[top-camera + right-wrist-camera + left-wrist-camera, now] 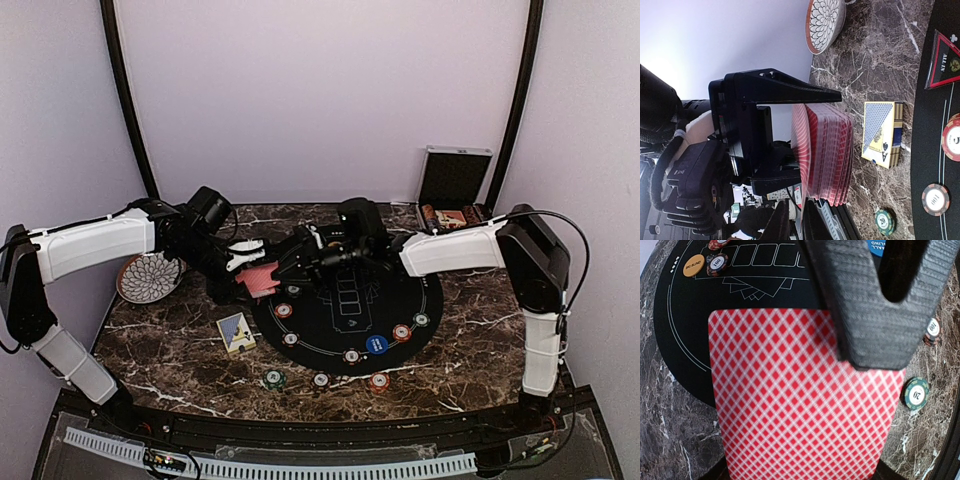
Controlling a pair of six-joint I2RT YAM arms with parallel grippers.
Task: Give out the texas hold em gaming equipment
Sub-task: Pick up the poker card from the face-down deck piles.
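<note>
Marble table (170, 350): right gripper (250, 266) clamps red card deck (800, 400), part-hiding mat (680, 340); left gripper (292, 266) at the cards.

Lit softly from overhead, with no hard shadows. Washes the back wall (320, 100) to pale violet and leaves a dull sheen on the marble table (170, 350). Slightly softens the diamond print of the red-backed cards (790, 405) at close range. Burns out to white along the right wrist view's left side, yet keeps the poker chips (935, 199) readable.
</note>
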